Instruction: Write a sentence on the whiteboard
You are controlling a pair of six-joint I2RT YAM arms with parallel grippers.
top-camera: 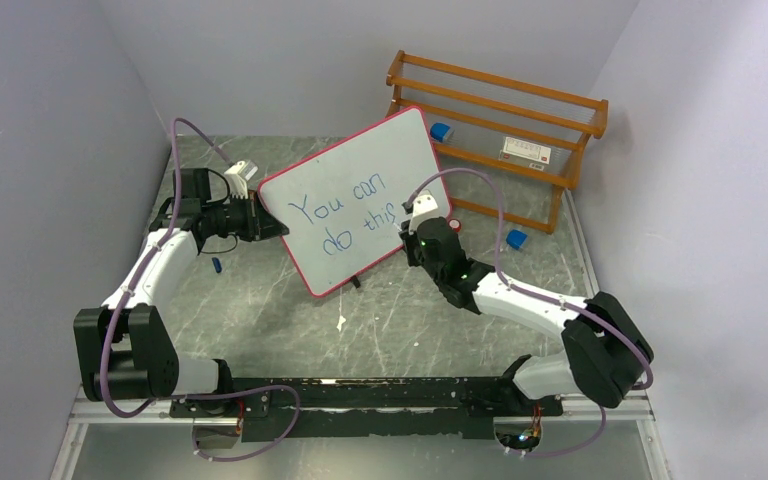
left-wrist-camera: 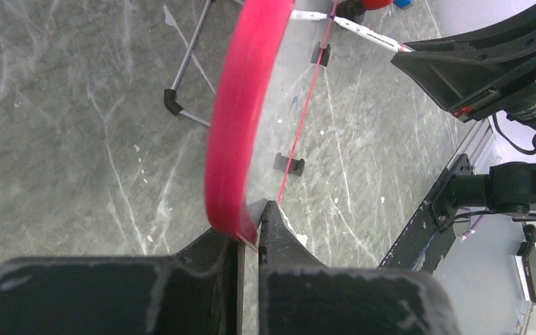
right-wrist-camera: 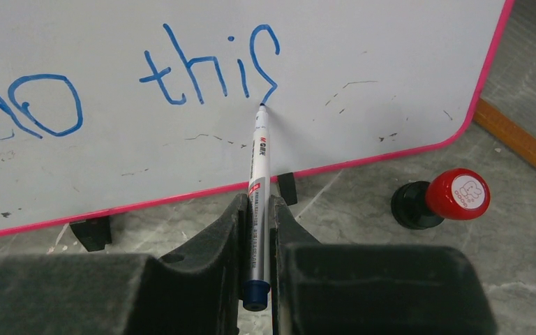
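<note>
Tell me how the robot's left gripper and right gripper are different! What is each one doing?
The left gripper pinches the whiteboard by its pink-red edge; the right gripper pinches a marker. The left gripper sits at the board's side; the right gripper faces the writing side, with the marker tip touching the end of the sentence. Both are black, and both are shut on something.

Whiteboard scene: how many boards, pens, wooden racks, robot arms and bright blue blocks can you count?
Whiteboard: 1
Marker pen: 1
Wooden rack: 1
Robot arms: 2
Bright blue blocks: 2
Total: 7
</note>
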